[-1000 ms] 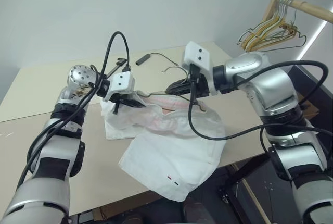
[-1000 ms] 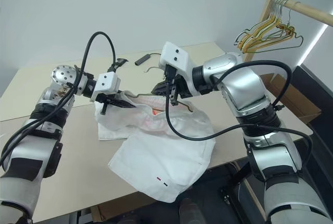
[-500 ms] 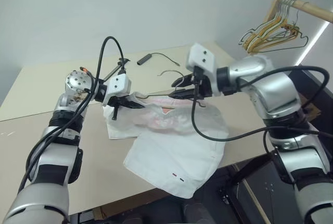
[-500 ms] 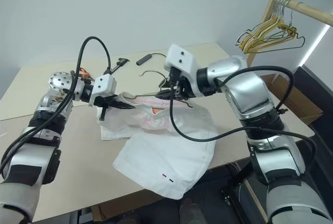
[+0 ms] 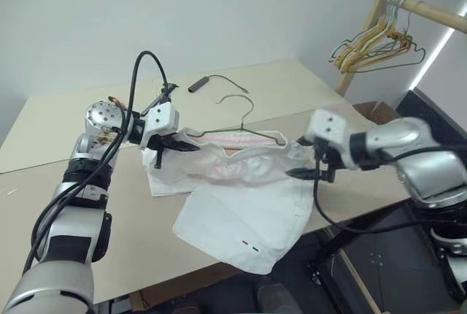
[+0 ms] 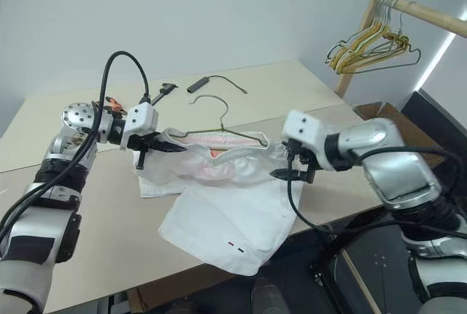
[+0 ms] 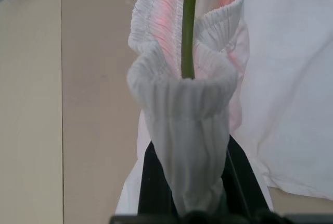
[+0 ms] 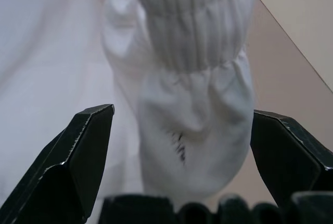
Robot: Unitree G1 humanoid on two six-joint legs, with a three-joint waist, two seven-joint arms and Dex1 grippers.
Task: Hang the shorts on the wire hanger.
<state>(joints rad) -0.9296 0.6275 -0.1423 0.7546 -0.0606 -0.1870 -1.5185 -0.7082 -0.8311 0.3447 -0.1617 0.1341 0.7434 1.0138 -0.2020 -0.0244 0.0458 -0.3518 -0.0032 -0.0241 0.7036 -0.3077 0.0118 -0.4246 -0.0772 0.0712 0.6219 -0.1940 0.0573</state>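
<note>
Note: shorts (image 5: 241, 197) on counter (image 5: 44, 131), waistband raised, legs draped toward near counter edge. Wire hanger (image 5: 244, 133) threaded inside waistband; long axis runs left-right between your tools, hook up, pointing toward far wall. Left tool (image 5: 175, 144) clamped on left waistband end. Right tool (image 5: 300, 173) spread wide at right waistband end, gripping nothing.

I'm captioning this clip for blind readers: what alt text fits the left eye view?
White shorts lie on a beige table with a wire hanger threaded into the waistband. The left gripper pinches one waistband end shut; the right gripper stands open at the other end.
</note>
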